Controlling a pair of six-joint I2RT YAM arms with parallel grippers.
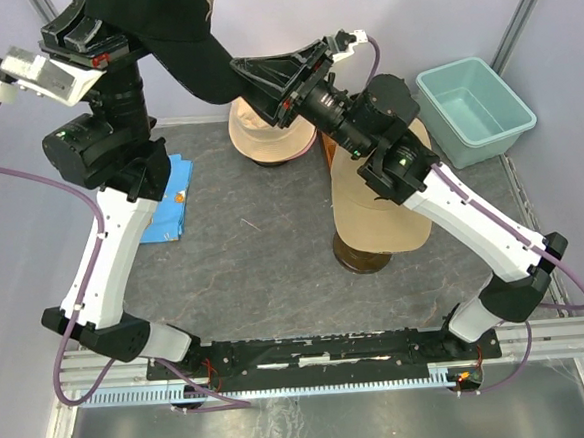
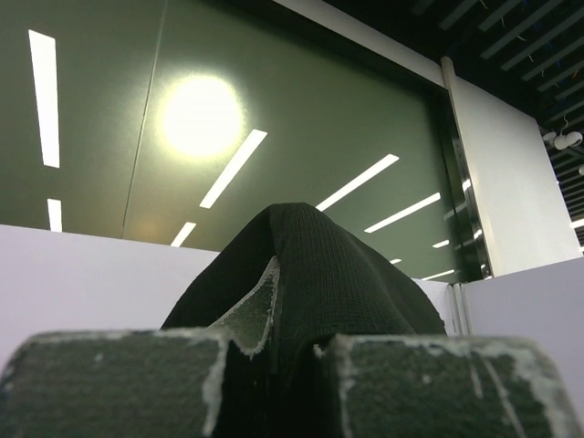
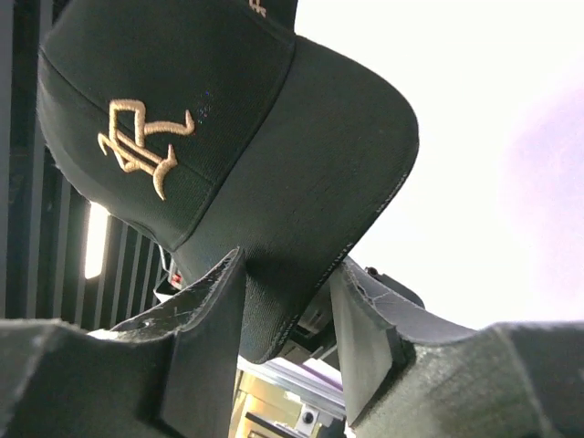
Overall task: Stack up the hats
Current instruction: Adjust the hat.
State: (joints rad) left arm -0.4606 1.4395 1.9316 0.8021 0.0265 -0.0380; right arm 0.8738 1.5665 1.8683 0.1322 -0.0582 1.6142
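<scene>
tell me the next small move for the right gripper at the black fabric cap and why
Probably close the right gripper fully on the brim of the black fabric cap with the tan embroidered logo. Its fingers flank the brim, though a firm pinch is not clear, while the left gripper is shut on the cap's fabric, holding it aloft.

**Even light overhead, hard backlight at the wrists**

The overhead view is bright and sharp, with soft shadows on the desk. Behind the black cap, the right wrist view blows out white. The left wrist view shows round glare and strip-light reflections above it.
</scene>
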